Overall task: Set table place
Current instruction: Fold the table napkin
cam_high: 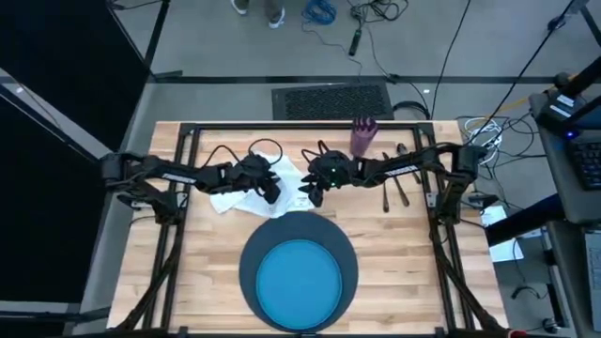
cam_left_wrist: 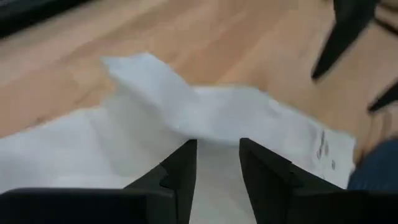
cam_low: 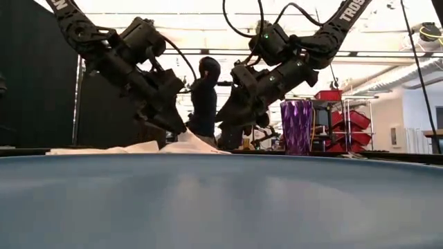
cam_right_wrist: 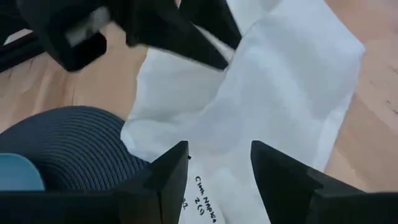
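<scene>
Both your arms meet at centre frame over the napkin (cam_high: 246, 192). Your left end effector (cam_high: 272, 196) hovers over its crumpled cloth, fingers parted; your right end effector (cam_high: 313, 195) is parted too. Below them, the blue plate (cam_high: 299, 282) sits on the charger (cam_high: 254, 253); the cup (cam_high: 362, 137) stands upper right on the table (cam_high: 394, 263).

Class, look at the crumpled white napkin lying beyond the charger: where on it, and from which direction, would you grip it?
Probably the raised fold of the napkin, approached from above: it stands off the table, so jaws can close across it, while the flat parts offer no edge. Both grippers, left and right, hover there.
</scene>
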Controlling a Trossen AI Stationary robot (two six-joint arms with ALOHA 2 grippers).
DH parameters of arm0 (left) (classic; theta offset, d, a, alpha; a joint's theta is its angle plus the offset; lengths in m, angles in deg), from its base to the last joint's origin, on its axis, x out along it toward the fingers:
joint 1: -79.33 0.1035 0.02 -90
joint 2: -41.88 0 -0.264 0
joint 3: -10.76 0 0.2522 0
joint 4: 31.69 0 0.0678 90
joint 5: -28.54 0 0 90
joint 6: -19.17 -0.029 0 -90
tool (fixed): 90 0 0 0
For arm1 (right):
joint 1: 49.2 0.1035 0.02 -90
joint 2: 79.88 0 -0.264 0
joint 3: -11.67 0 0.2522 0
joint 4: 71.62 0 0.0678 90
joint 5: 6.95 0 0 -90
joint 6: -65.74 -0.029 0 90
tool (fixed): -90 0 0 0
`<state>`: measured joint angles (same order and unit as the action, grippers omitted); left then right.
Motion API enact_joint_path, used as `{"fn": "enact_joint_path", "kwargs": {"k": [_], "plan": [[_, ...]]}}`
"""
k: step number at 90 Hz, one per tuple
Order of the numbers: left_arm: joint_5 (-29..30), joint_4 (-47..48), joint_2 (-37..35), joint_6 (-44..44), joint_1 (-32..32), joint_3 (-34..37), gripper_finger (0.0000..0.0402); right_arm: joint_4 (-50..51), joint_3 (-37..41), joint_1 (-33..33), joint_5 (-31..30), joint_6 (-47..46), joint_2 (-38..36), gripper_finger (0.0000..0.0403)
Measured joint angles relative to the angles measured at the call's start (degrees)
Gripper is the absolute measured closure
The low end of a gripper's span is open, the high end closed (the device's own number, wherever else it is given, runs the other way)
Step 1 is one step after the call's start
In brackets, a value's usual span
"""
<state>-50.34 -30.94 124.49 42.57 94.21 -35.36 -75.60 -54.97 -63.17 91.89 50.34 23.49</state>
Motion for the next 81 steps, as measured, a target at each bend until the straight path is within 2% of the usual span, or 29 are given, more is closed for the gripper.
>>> {"fn": "enact_joint_path", "kwargs": {"k": [16, 30, 47, 81], "plan": [[1.41, 0.89, -4.84, 2.83, 1.77, -0.7, 0.0295, 0.79, 0.0, 0.0, 0.0, 0.0, 0.0, 0.0241], [4.15, 5.56, -7.56, 8.6, 5.01, -2.82, 0.0294, 1.0, 0.0, 0.0, 0.08, -0.03, 0.0, 0.0241], [3.45, 12.54, -7.57, 11.09, 6.73, -5.19, 0.0294, 1.48, 0.02, 0.18, 0.2, -0.12, 0.0, 0.0241], [2.33, 14.62, -6.99, 17.01, 6.74, -5.42, 0.0295, 1.91, 0.02, 0.96, 1.27, -0.18, 0.0, 0.0241]]}}
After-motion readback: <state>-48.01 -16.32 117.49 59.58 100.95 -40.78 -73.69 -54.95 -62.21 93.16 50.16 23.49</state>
